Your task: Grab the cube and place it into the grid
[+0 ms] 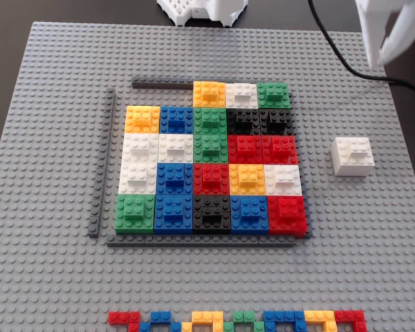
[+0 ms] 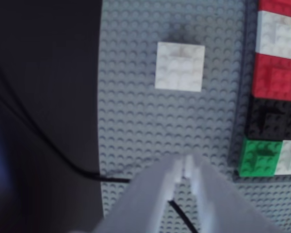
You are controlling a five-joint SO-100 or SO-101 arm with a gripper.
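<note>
The white cube sits alone on the grey baseplate, right of the grid; in the wrist view the cube lies ahead of the fingers. The grid is a patchwork of coloured blocks framed by dark-grey strips. Its top row holds only three blocks at the right, with bare plate at the left. Its right edge shows in the wrist view. My white gripper hangs above the plate's far right corner, well behind the cube. In the wrist view the gripper has its tips together and holds nothing.
The grey studded baseplate covers most of the dark table. A zigzag row of small coloured bricks lies at the front edge. A black cable crosses the far right corner. The arm's white base stands at the back.
</note>
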